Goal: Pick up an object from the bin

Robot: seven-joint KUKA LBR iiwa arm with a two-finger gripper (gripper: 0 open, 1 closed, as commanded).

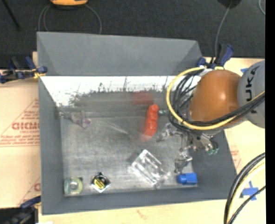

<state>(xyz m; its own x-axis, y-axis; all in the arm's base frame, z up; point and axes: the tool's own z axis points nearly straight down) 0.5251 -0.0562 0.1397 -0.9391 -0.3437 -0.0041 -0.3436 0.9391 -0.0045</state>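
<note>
You've got a grey bin [48,139], its far wall pale and streaked dark. Orange ridged block [151,120] sits just off centre toward 1 o'clock. Blue block [187,178] at 5. Clear ribbed plastic piece [149,168] at 6. Black-and-yellow bit [100,182] and pale greenish ring [73,186] at 7. Arm cover [214,97] is orange-brown, cables [172,101] yellow and black.

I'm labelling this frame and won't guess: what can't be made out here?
Camera view:
Bin floor beside the orange ribbed piece: hidden under the orange wrist cover and cables.
Clear plastic piece: see-through, outline lost against the floor.
Black-and-yellow thing, round thing, front left: too small to identify.
Gripper and blue block: touching or apart, unclear.
</note>
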